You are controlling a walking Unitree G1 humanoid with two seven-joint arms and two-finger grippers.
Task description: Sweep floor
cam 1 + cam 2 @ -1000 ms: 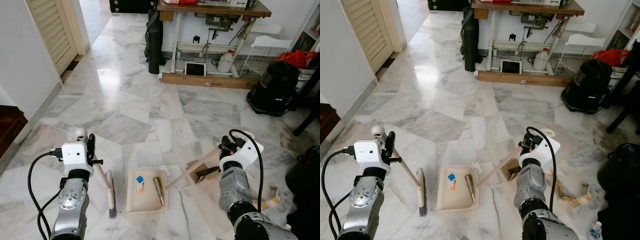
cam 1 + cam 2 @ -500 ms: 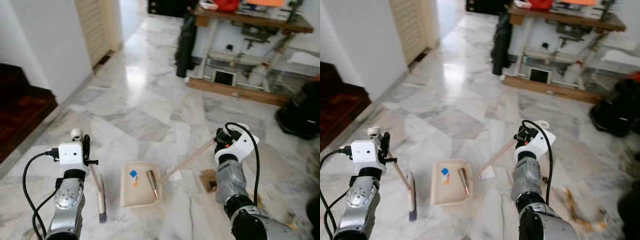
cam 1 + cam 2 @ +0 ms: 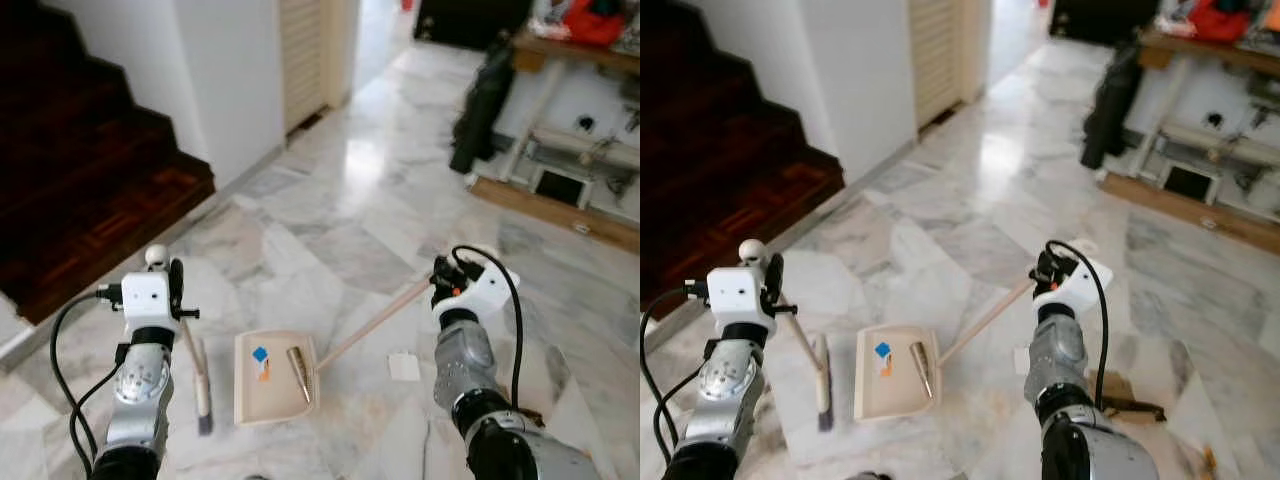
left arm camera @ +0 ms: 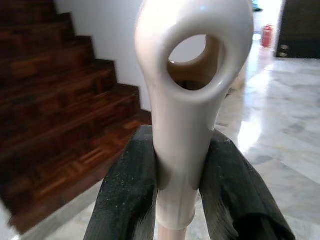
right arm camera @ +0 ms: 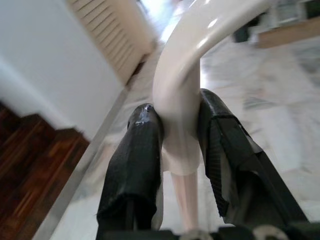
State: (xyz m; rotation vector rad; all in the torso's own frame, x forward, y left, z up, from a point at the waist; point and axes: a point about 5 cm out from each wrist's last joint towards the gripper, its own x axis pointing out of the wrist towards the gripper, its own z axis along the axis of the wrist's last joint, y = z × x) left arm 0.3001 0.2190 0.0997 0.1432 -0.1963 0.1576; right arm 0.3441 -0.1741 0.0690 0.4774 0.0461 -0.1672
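Observation:
A cream dustpan [image 3: 272, 376] lies on the marble floor between my arms, holding a blue-and-orange scrap [image 3: 260, 358] and a brown cone-shaped piece [image 3: 298, 364]. Its long handle [image 3: 375, 322] slants up to my right gripper [image 5: 181, 127], which is shut on the handle's curved end. My left gripper [image 4: 181, 170] is shut on the cream, ring-ended brush handle [image 4: 192, 80]. The brush head [image 3: 202, 395] rests on the floor just left of the pan. A white paper scrap [image 3: 404, 366] lies to the right of the pan, near my right arm.
A dark wooden staircase [image 3: 80, 190] rises at the left beside a white wall [image 3: 225, 70] and a louvred door [image 3: 305, 50]. A work table [image 3: 570, 90] with a black bag [image 3: 480, 100] and clutter stands at the back right. A brown scrap [image 3: 1120, 405] lies at the right.
The camera has swung left, bringing the staircase into view and pushing the table to the right. Both grippers keep their hold; the brush and dustpan stay in front of me.

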